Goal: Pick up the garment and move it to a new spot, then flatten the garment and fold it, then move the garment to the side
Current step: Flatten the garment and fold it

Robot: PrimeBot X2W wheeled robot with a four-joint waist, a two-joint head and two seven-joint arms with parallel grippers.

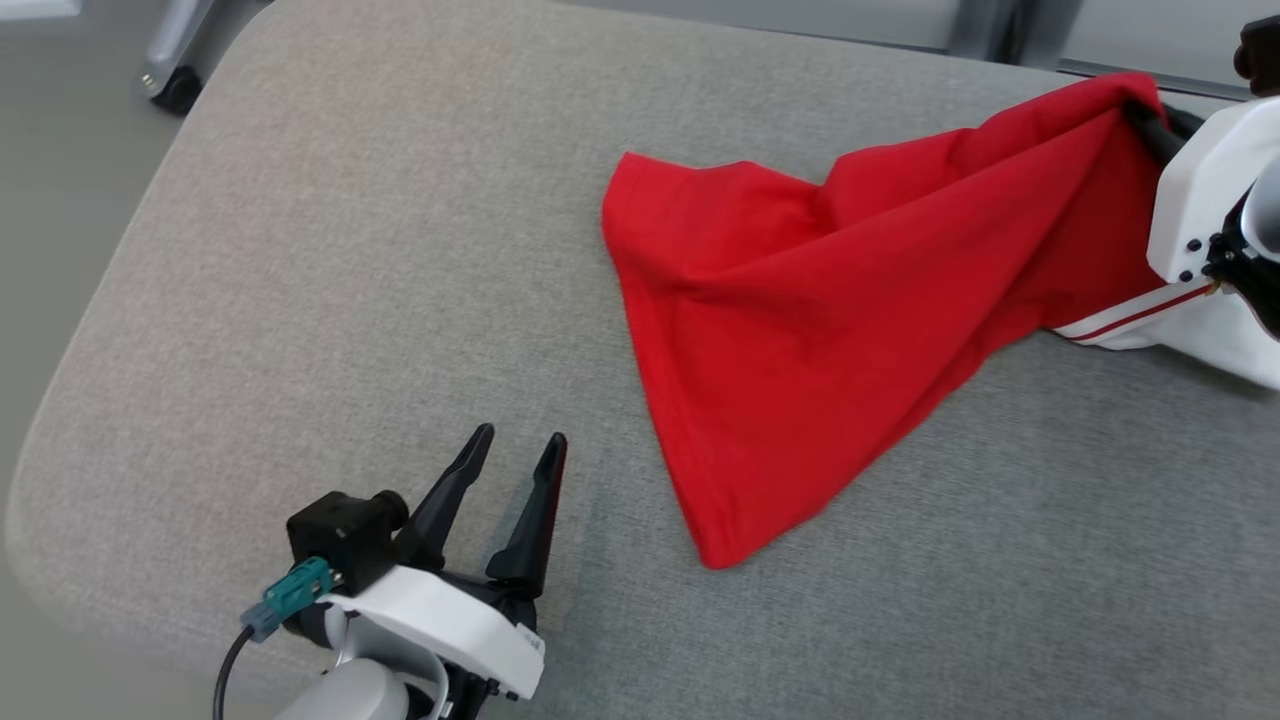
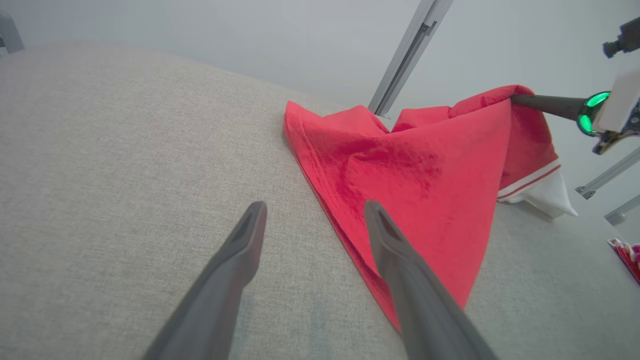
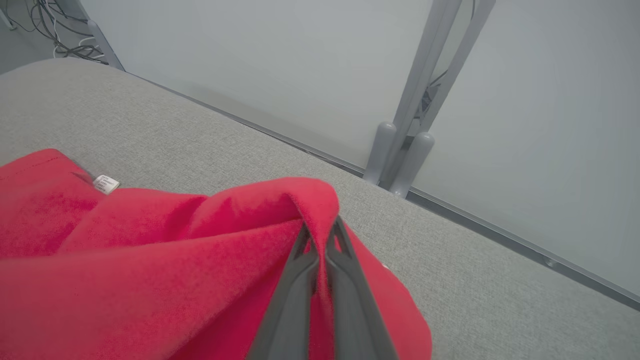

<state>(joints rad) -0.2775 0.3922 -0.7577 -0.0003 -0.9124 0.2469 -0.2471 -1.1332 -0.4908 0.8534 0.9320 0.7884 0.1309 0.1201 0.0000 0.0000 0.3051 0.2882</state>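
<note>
A: Garment (image 1: 800,330), where?
B: Red, on the grey table (image 1: 300,250), from centre out to 2 o'clock. Far end raised, the rest draped down to a point near 6 o'clock.
A: Why raised?
B: Right tool (image 3: 320,234) is clamped on a fold at 2 o'clock. Likely the pick-up for the move.
A: The other?
B: Left tool (image 1: 520,437), 7 o'clock, fingers apart, empty, just beside the cloth. Probably on standby.
A: Count?
B: One garment, two tools, one white label (image 3: 106,184).
</note>
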